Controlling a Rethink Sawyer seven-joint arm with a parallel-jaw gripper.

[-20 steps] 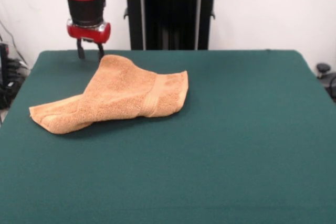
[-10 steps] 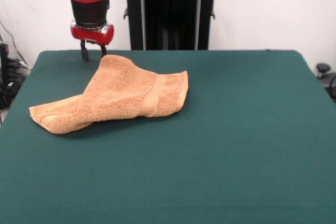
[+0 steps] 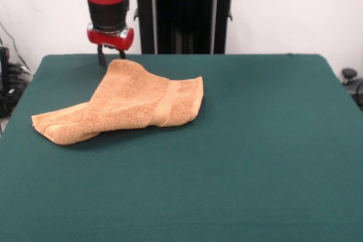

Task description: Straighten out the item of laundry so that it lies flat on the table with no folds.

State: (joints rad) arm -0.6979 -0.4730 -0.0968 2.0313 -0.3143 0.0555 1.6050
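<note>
The green surface (image 3: pixel 238 157) is filling the room before a white wall (image 3: pixel 283 9). The folded towel (image 3: pixel 122 106) is lying near its far-left corner, the pincer (image 3: pixel 111 58) hanging apart just behind.

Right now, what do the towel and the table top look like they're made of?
The towel looks like orange-tan terry cloth: a nubby looped pile, with a flatter woven band near one end. The table appears covered in dark green felt-like cloth: matte and even, with no sheen or grain. What lies under that covering can't be seen.
</note>
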